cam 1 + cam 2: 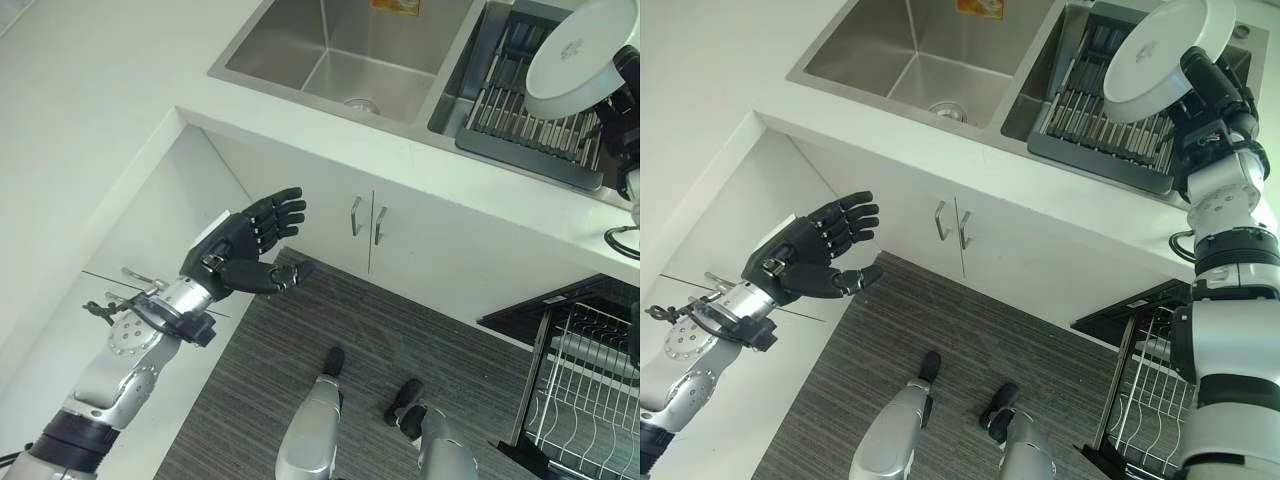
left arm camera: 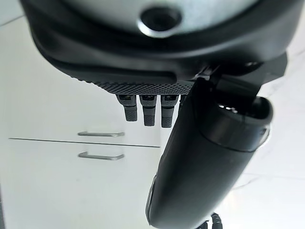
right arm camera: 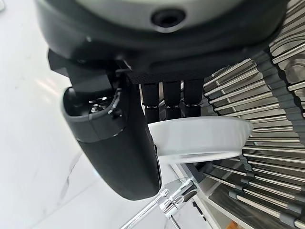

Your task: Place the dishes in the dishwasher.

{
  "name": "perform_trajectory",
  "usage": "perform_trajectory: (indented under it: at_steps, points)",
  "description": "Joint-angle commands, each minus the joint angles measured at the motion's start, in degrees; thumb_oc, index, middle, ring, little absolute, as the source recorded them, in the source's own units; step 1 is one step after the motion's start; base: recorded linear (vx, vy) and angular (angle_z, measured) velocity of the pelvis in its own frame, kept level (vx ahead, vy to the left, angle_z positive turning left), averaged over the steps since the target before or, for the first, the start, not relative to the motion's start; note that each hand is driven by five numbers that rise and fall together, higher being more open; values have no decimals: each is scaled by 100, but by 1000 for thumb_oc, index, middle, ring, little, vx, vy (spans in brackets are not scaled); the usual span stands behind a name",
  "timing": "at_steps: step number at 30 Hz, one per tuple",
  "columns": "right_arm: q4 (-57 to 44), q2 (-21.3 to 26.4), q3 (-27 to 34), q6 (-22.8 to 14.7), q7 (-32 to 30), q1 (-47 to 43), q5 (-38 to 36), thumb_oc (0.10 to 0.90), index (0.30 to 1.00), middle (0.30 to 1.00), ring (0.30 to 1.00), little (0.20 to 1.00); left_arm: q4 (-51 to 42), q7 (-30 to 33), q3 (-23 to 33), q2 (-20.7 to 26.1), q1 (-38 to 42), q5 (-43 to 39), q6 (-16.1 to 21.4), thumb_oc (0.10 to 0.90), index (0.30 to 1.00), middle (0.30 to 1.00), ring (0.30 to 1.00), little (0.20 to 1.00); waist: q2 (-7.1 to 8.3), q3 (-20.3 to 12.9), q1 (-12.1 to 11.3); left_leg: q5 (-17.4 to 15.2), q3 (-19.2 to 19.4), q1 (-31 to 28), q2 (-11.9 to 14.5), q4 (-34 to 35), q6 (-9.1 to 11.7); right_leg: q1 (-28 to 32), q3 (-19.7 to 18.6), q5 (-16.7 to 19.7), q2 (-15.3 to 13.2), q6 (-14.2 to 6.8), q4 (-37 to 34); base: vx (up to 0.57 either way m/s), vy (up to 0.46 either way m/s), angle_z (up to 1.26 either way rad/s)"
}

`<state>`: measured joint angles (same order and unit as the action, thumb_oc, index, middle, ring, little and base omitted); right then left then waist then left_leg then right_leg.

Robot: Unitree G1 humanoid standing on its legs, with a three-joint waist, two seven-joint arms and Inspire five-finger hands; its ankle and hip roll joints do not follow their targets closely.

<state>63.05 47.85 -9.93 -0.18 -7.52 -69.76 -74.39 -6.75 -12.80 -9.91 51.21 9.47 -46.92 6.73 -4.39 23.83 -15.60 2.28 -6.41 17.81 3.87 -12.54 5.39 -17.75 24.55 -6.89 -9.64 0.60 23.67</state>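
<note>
A white plate [image 1: 1160, 55] is held tilted above the dark drying rack [image 1: 1090, 120] in the right-hand sink bowl. My right hand [image 1: 1212, 88] is shut on its rim; in the right wrist view the thumb [image 3: 124, 143] and fingers pinch the plate [image 3: 200, 136] over the rack's metal bars. The open dishwasher's wire rack [image 1: 1145, 400] stands pulled out at the lower right, below the counter. My left hand [image 1: 245, 245] hangs open in the air in front of the white cabinets, fingers spread, holding nothing.
The steel sink basin [image 1: 330, 50] lies left of the drying rack. White cabinet doors with two metal handles [image 1: 365, 220] stand under the counter. A white counter [image 1: 90, 130] runs along the left. Dark striped flooring [image 1: 400, 340] lies below.
</note>
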Motion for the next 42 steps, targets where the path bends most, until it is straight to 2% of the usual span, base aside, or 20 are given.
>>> perform_trajectory:
  at_steps: [1,9,13,19,25,29,34,37,42]
  points:
    - [-512,57,-213,-781,-56,-145,130,400,300,300,300,300,-590,52,382,233,330,-163,654,800,900,900,900,900,191,-297,-32,-1142,245,-132,-15,-465,-65,514,-477,-169,36,-637,-648,-69,13,-6]
    - [-1048,41,-231,-1233,311,-115,213,400,300,300,300,300,-749,-37,470,93,167,-94,673,800,900,900,900,900,321,-373,-15,-1172,356,-170,10,-465,-91,542,-566,-162,71,-641,-648,-56,42,-7]
    - [-1575,65,-91,-1386,488,121,171,400,300,300,300,300,-833,-232,565,-14,-69,-7,726,800,900,900,900,900,452,-466,-19,-1217,420,-256,37,-465,-113,628,-581,-159,80,-677,-648,-46,42,-7]
    - [-2483,-118,404,-1545,499,849,131,400,300,300,300,300,-922,-517,496,-449,-459,238,738,800,900,900,900,900,665,-919,32,-1357,532,-617,56,-465,-173,926,-679,-180,78,-775,-648,16,127,-9]
    - [-3035,-219,766,-1567,366,1469,29,400,300,300,300,300,-986,-666,498,-684,-710,406,717,800,900,900,900,900,790,-1226,88,-1404,575,-785,22,-465,-230,1037,-742,-155,56,-822,-648,12,91,-10]
    - [-3557,-447,960,-1671,249,1876,20,400,300,300,300,300,-1008,-691,513,-823,-764,419,787,800,900,900,900,900,808,-1382,168,-1470,630,-917,16,-465,-255,1132,-767,-171,20,-854,-648,-22,132,-2]
    - [-4738,-910,1155,-1660,-357,2722,732,400,300,300,300,300,-1044,-565,420,-1176,-731,539,838,800,900,900,900,900,710,-1576,357,-1549,708,-1085,-54,-465,-334,1230,-832,-183,-91,-887,-648,-46,194,-10]
    - [-5197,-1139,1194,-1620,-507,3170,1032,400,300,300,300,300,-1070,-423,421,-1309,-694,577,877,800,900,900,900,900,663,-1645,477,-1596,779,-1162,-75,-465,-360,1244,-871,-184,-145,-905,-648,-56,172,-4]
    - [-6486,-1943,1366,-1570,-596,4452,1536,400,300,300,300,300,-1163,-242,522,-1594,-685,761,849,800,900,900,900,900,608,-1731,788,-1685,935,-1284,-146,-465,-466,1222,-1032,-124,-226,-967,-648,-71,166,-13]
